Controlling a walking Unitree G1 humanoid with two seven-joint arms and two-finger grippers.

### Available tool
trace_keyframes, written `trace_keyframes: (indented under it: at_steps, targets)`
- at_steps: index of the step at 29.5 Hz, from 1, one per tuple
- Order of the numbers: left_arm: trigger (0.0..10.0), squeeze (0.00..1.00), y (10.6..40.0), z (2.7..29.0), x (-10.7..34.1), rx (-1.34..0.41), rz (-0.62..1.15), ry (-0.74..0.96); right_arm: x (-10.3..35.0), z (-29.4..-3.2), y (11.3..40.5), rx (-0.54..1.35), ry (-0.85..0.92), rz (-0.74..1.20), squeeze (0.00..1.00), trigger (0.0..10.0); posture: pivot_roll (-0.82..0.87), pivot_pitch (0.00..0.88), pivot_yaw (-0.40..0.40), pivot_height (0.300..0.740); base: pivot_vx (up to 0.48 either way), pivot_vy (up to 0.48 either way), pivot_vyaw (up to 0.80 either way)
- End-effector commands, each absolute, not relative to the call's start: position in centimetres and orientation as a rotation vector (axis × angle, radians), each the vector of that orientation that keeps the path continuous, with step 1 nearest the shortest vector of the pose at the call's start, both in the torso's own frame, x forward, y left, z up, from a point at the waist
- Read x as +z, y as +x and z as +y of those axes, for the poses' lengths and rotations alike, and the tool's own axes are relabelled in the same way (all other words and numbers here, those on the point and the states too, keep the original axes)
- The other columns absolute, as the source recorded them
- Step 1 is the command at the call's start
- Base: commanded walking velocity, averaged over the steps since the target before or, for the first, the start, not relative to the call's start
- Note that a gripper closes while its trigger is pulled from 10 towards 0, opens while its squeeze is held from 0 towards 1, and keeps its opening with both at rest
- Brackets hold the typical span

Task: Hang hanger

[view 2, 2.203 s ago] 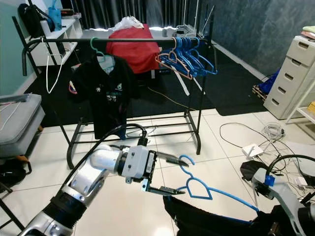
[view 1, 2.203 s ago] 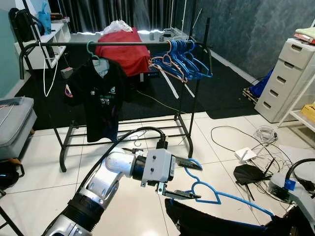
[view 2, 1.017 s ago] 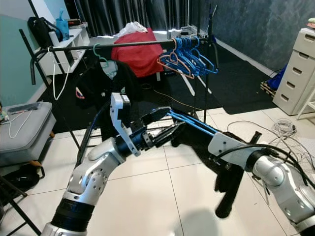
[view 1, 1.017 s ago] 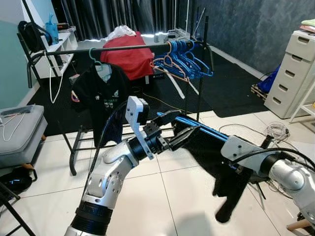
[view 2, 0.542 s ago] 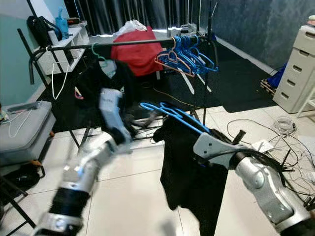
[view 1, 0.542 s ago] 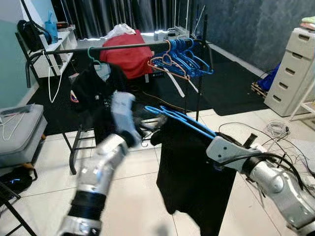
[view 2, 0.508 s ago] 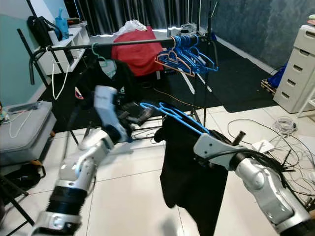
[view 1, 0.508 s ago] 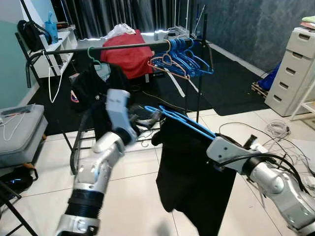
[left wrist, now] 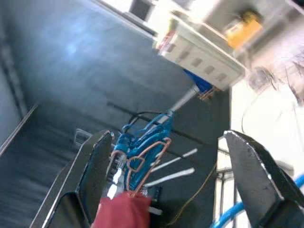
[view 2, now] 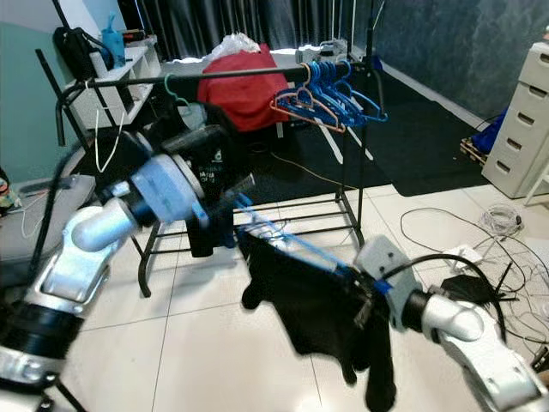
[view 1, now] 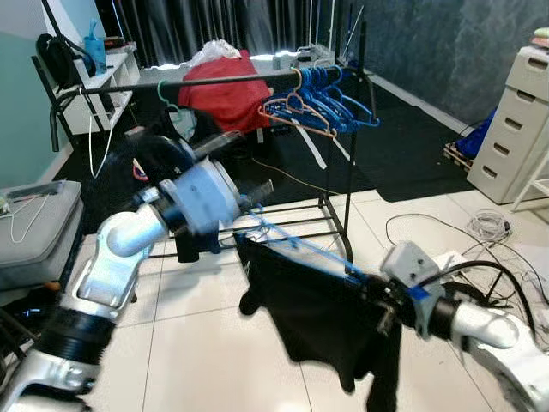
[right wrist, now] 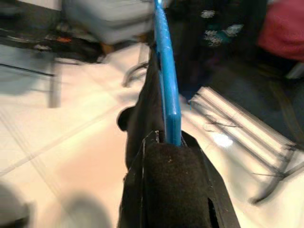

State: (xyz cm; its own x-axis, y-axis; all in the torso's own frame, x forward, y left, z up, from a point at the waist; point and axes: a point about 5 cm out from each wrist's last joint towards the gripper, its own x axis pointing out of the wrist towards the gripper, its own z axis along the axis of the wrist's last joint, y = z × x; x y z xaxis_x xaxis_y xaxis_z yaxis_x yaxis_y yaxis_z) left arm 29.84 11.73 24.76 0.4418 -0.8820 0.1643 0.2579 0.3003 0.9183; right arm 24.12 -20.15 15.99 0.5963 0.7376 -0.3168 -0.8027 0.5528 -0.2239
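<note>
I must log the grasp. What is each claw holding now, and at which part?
The right claw grips the blue hanger by one arm's end. The left claw is open, holding nothing.

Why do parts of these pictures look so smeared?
Left eye view: the silver left arm is streaked by motion blur, while the black metal clothes rack behind stays sharp. Right wrist view: the floor is soft, the blue plastic hanger clearer. Left wrist view: hazy behind the sharp gripper fingers.

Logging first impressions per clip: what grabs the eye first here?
A black shirt on a blue hanger swings mid-air in the foreground, held by the right hand. The left hand is raised beside it, fingers apart. Behind stands the clothes rack with a cluster of blue hangers.
</note>
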Motion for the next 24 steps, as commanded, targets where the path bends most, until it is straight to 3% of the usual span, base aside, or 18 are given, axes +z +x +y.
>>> trace_keyframes:
  at_steps: [1,7,13,16,18,21,24]
  targets:
    - [10.0,0.00,29.4,11.4,23.3,-0.972,-0.767,1.115,16.9,-19.2,23.4,1.019,-0.306,0.172,0.00,10.0,-0.19,0.000,0.047,0.740,0.000,0.000,0.00]
    - [10.0,0.00,29.3,11.8,22.3,-1.074,-0.772,1.228,16.8,-19.3,22.6,1.093,-0.298,0.229,0.00,10.0,-0.19,0.000,0.051,0.740,0.000,0.000,0.00]
    - [10.0,0.00,29.5,13.2,21.4,-1.191,-0.677,1.327,15.7,-20.1,21.6,1.140,-0.405,0.353,0.00,10.0,-0.19,0.000,0.055,0.740,0.000,0.000,0.00]
    - [10.0,0.00,29.6,14.0,21.7,-1.234,-0.590,1.253,14.7,-21.2,21.7,1.105,-0.504,0.417,0.00,10.0,-0.18,0.000,0.052,0.740,0.000,0.000,0.00]
    - [10.0,0.00,29.0,15.0,22.6,-1.335,-0.443,1.046,14.0,-22.4,21.6,1.078,-0.548,0.471,0.00,10.0,-0.18,0.000,0.050,0.740,0.000,0.000,0.00]
    - [10.0,0.00,27.6,15.7,23.6,-1.488,-0.351,0.838,14.1,-22.7,21.4,1.075,-0.535,0.481,0.00,10.0,-0.18,0.000,0.052,0.740,0.000,0.000,0.00]
    - [10.0,0.00,26.6,16.1,24.2,-1.577,-0.293,0.767,14.4,-22.7,21.4,1.078,-0.524,0.474,0.00,10.0,-0.18,0.000,0.054,0.740,0.000,0.000,0.00]
